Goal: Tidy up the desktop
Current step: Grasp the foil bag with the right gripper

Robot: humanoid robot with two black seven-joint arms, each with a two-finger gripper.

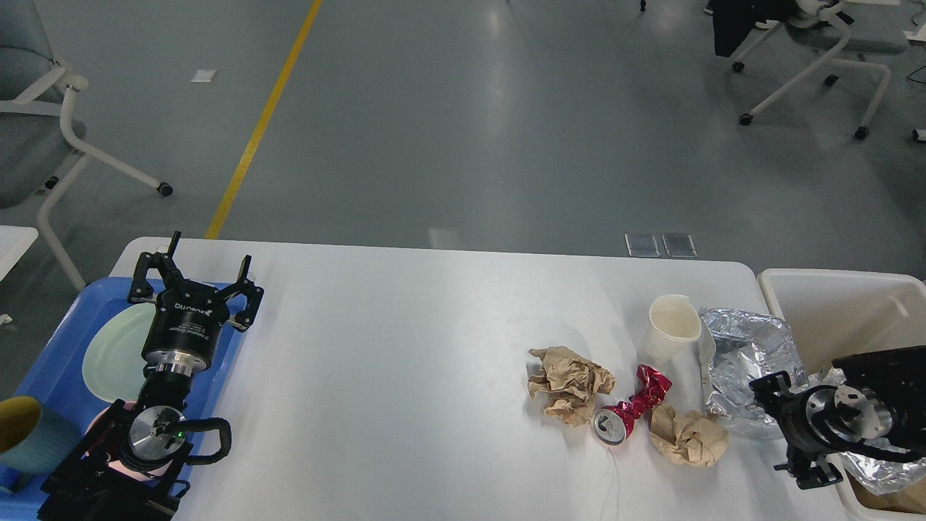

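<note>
The left claw (194, 278) was seen spread and empty above the blue tray (51, 362) at the worktop's (405, 347) left edge, the worktop filling the lower view. Toward the right lay crumpled paper (570, 383), a crushed can (628, 414) and a paper cup (671, 329). The right claw (785, 427), spread, was held low beside the foil (745, 362); a sweep could be judged likely to knock the cup or roll the can.

Even, bright overhead light. Soft glare streaks on the grey floor (499, 108); faint sheen on the desktop (434, 347). Shadows short and weak under the litter. Foil (745, 347) throws sharp highlights. Focus crisp throughout; slight wide-angle bend at the edges.
</note>
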